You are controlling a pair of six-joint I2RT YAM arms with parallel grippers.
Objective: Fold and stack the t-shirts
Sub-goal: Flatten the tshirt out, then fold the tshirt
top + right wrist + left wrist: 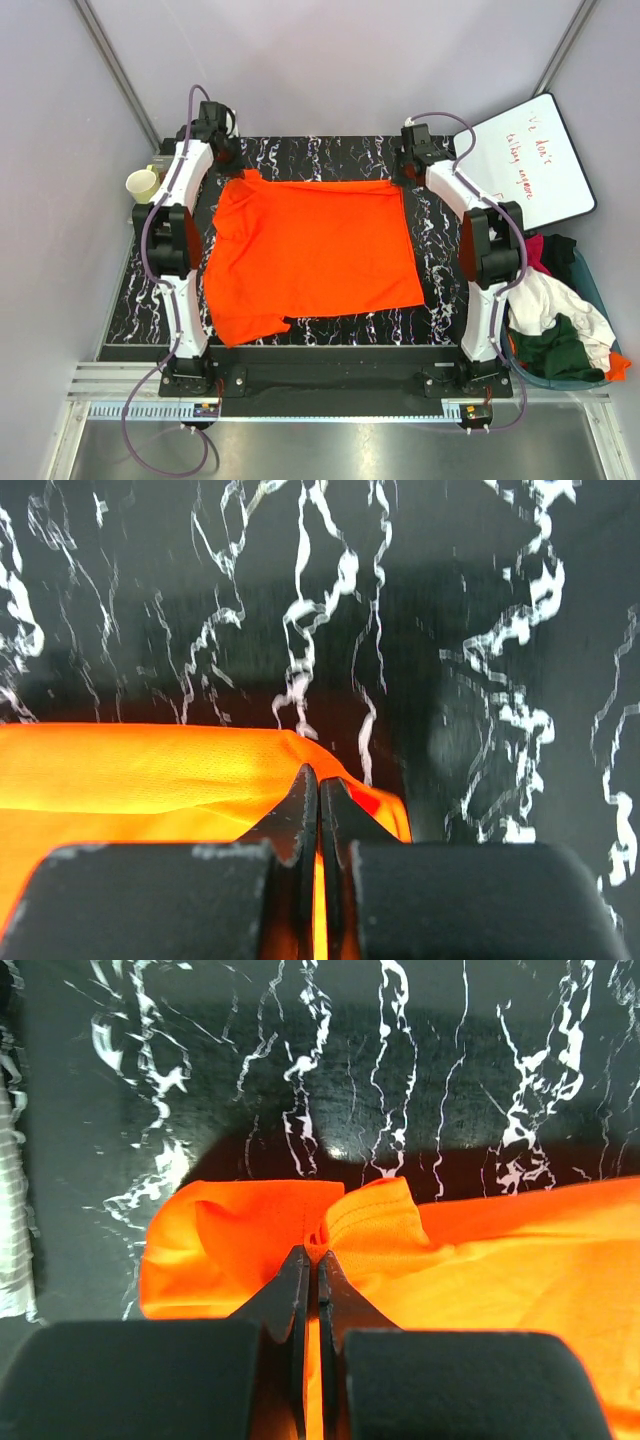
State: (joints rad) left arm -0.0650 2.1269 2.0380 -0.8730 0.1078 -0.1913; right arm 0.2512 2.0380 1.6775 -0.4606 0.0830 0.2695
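Left end effector (310, 1255) and right end effector (320, 775) clamp far corners of orange t-shirt (310, 255)

A: Arm finish?
B: On the left arm (178, 255) and right arm (487, 262): white link shells, black joint housings.
A: Cabling?
B: One purple-grey cable (124, 425) loops outboard of each arm's base.
A: Tool?
B: On the left tool (309, 1257) and right tool (319, 776): matte black, two tapered fingers (288, 1292), blocky bodies.
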